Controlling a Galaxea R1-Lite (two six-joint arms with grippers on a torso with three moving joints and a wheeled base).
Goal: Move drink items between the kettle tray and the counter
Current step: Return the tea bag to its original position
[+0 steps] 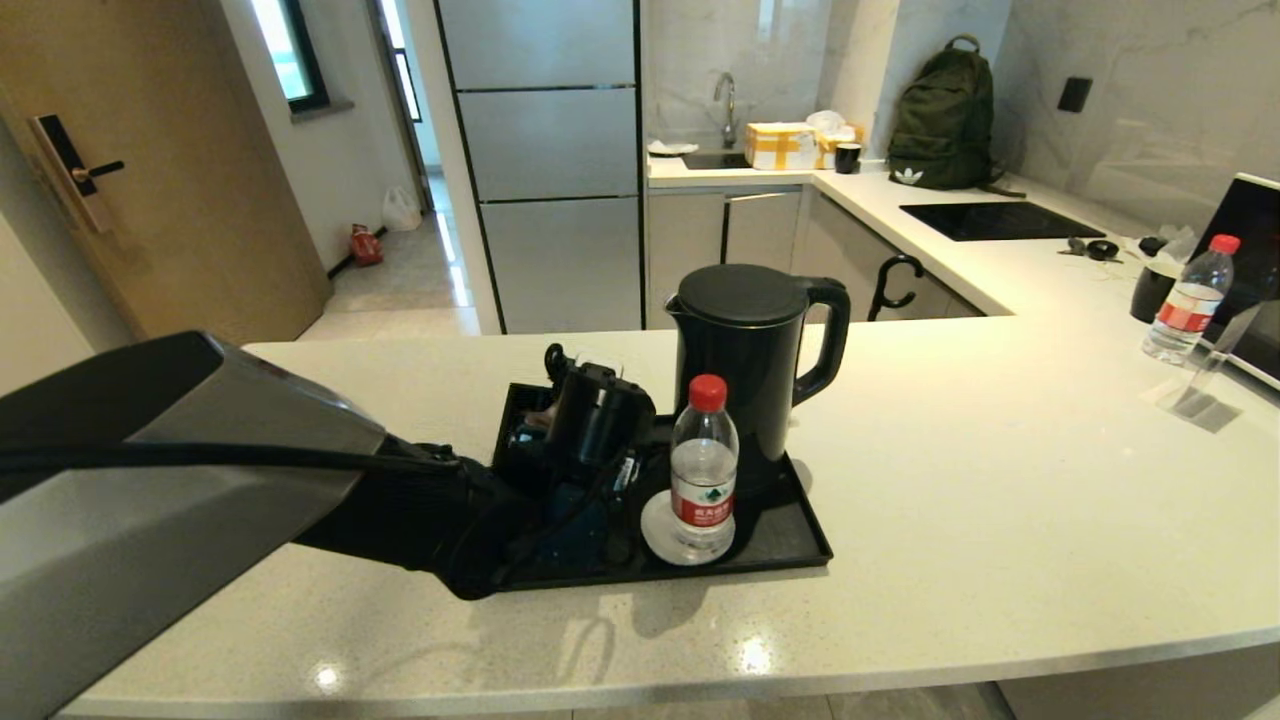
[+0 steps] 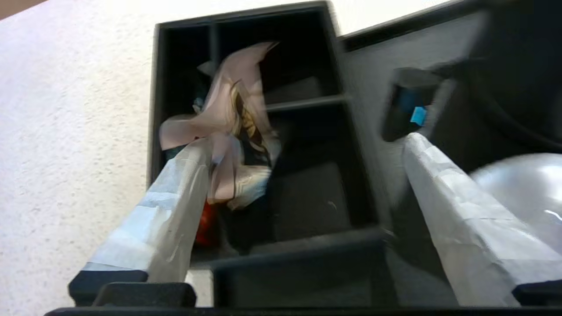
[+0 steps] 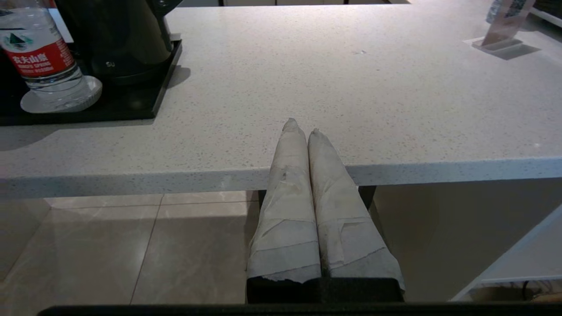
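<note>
One pale pink tea sachet (image 2: pixel 228 131) lies in my black compartmented box (image 2: pixel 307 101); my left gripper (image 2: pixel 303 162) hangs wide open, empty, over it. I'd close next. Right gripper (image 3: pixel 303 129) parked, fingers together.

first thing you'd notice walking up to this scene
The tall black kettle and a red-capped water bottle stand on the black kettle tray mid-counter. The left gripper hangs open over the compartmented box at the tray's left end, one finger against crumpled pink tea sachets. The right gripper waits shut at the counter's near edge.
</note>
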